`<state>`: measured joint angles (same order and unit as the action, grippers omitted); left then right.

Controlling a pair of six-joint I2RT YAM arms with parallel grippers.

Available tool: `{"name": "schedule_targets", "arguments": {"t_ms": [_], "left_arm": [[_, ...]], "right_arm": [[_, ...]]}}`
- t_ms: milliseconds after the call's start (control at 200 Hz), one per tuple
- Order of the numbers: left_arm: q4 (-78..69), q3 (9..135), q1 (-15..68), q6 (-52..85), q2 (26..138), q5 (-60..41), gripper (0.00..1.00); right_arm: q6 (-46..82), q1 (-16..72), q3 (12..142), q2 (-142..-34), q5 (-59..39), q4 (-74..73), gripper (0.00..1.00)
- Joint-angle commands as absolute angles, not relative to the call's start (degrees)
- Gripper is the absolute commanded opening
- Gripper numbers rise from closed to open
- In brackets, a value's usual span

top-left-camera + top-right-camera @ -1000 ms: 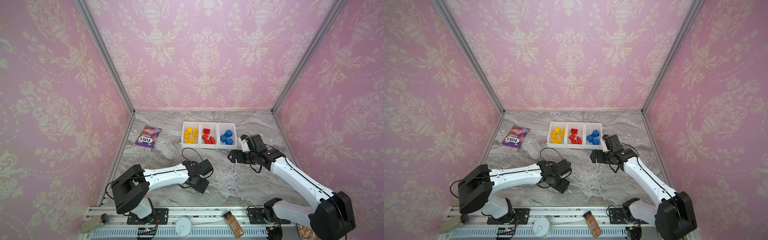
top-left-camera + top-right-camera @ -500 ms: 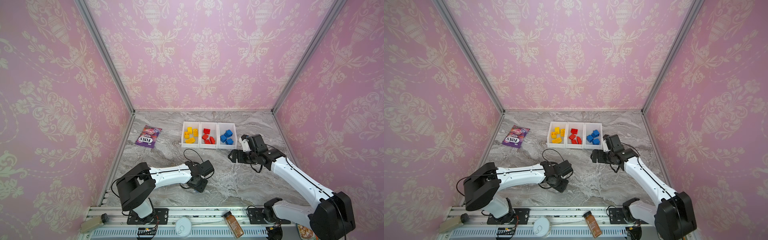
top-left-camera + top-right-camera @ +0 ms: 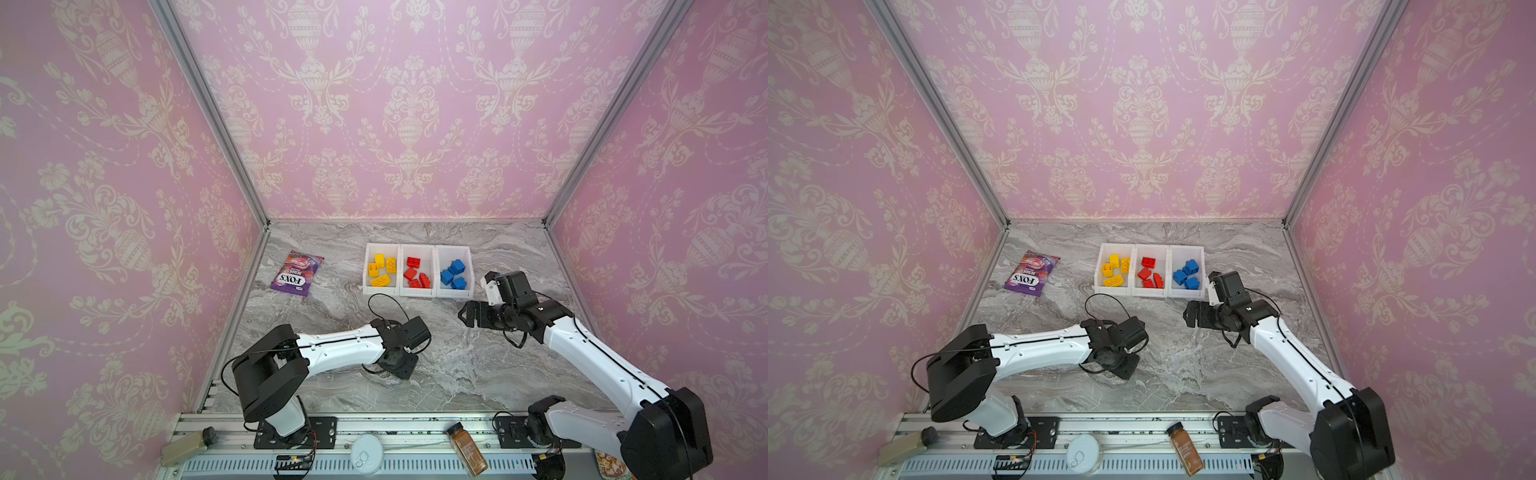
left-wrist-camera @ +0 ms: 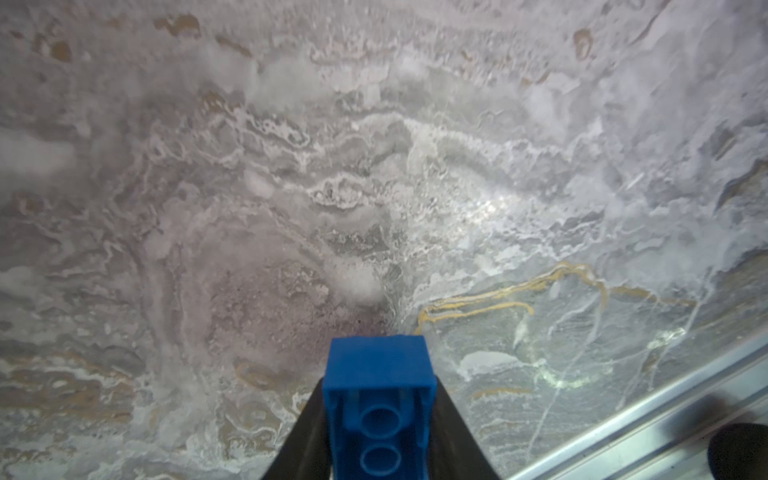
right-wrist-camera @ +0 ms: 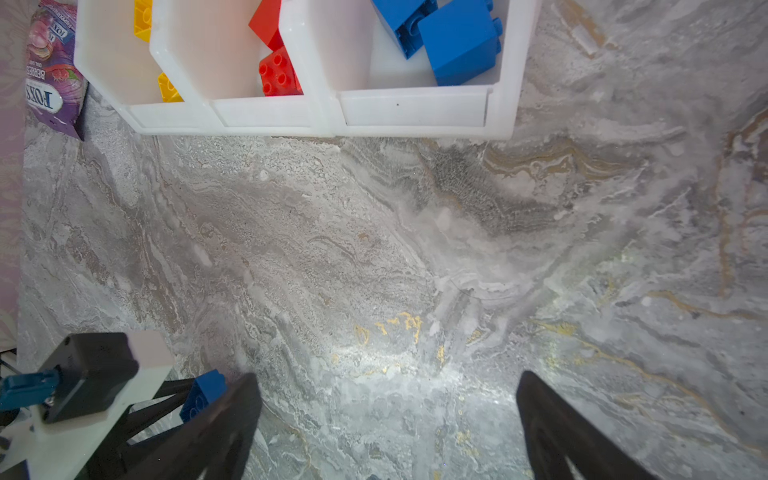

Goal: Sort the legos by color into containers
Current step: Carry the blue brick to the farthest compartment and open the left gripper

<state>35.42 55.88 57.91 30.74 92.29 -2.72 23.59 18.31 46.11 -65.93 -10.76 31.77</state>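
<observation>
**Blue lego gripped, blue bin waiting**

Low over the marble table (image 3: 457, 374), your left gripper (image 4: 378, 388) is clamped on a blue lego (image 4: 376, 365), whose hollow underside faces the wrist camera. Farther back stand the containers (image 3: 417, 293), with yellow legos (image 3: 380, 270) in the left bin, red legos (image 3: 415, 274) in the middle and blue legos (image 3: 454, 272) in the right. Your right gripper (image 5: 386, 415) hovers near that right bin, jaws wide and empty. The pick looks made. Next you lift, carry across to the right bin clear of the right arm, and release. No other loose lego shows.
</observation>
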Motion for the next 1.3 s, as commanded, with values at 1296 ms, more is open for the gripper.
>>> {"name": "schedule_targets", "arguments": {"t_ms": [1296], "left_arm": [[16.0, 116.2, 39.3, 12.2, 133.0, -11.1, 0.27]], "right_arm": [[25.3, 15.6, 43.5, -59.5, -12.2, 32.4, 0.98]]}}
